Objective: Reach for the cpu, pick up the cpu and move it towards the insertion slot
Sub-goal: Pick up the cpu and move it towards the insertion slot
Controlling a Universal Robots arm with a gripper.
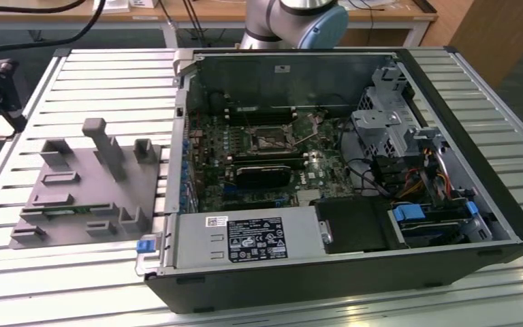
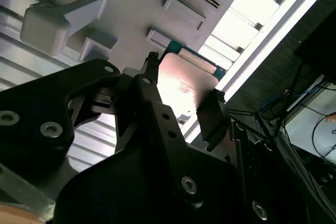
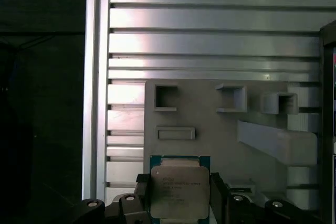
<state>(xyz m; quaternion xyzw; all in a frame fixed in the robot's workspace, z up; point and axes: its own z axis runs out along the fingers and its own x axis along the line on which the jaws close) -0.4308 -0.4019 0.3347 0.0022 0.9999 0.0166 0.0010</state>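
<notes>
In the exterior view, a big open computer case point(image 1: 353, 279) lies on a table point(image 1: 98, 75) made of silver slats. The insertion slot point(image 1: 271, 139) sits in the middle of the board inside the case. A grey plate point(image 1: 71, 197) with blocks lies beside the case, on the exterior view's left.

In the second wrist view, the gripper point(image 2: 181, 95) squeezes the cpu point(image 2: 186, 85) between its two black fingers point(image 2: 147, 98), high up near the table's edge.

In the first wrist view, the cpu point(image 3: 180, 192) sits snug between the fingers, shiny side showing, off to the side of the plate.
</notes>
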